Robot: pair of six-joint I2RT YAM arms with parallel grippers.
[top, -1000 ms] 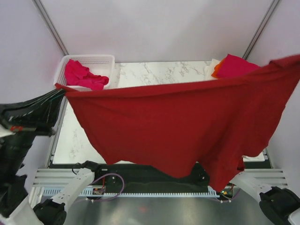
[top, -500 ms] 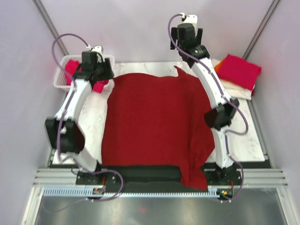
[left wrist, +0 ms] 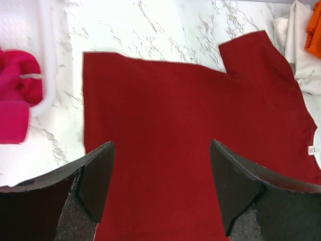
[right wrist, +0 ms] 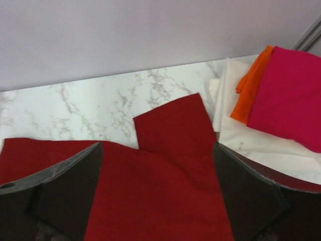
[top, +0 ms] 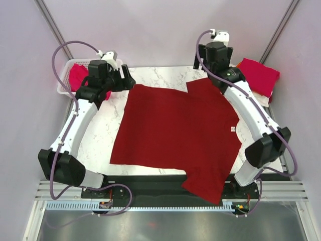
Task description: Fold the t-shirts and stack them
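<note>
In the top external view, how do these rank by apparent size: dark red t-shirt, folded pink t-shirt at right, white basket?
1. dark red t-shirt, clearly largest.
2-3. folded pink t-shirt and white basket: unsure, because the left arm hides most of the basket.

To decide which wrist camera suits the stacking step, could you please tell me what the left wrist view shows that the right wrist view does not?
Only the left wrist: the white basket holding a crumpled magenta shirt, and a small white label on the dark red t-shirt. Only the right wrist: the folded magenta shirt topping the stack, and the back wall. Both: the dark red t-shirt spread flat with its far sleeve, the marble table, the orange shirt and cream cloth.
</note>
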